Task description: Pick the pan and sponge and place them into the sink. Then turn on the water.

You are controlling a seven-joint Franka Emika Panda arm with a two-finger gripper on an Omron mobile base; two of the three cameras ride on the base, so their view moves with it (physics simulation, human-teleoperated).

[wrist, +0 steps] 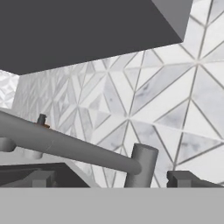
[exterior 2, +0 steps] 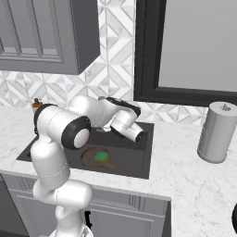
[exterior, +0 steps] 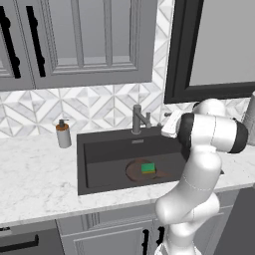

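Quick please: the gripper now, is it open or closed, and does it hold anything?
Gripper: jaws open, holding nothing, close by the faucet.

the sink [exterior: 99, 164] sits in the counter [exterior: 35, 184], below the wall cabinets [exterior: 74, 40]. in it you find the pan [exterior: 135, 172], with the sponge [exterior: 148, 168] lying on the pan. the faucet [exterior: 138, 119] stands at the sink's back edge, against the tiled wall [exterior: 74, 107]. the soap dispenser [exterior: 63, 133] stands on the counter left of the sink. to the right of the sink, you see a canister [exterior 2: 216, 132] on the counter, under the window frame [exterior 2: 185, 51]. in the hand view the faucet spout runs across just ahead of the gripper [wrist: 109, 179].
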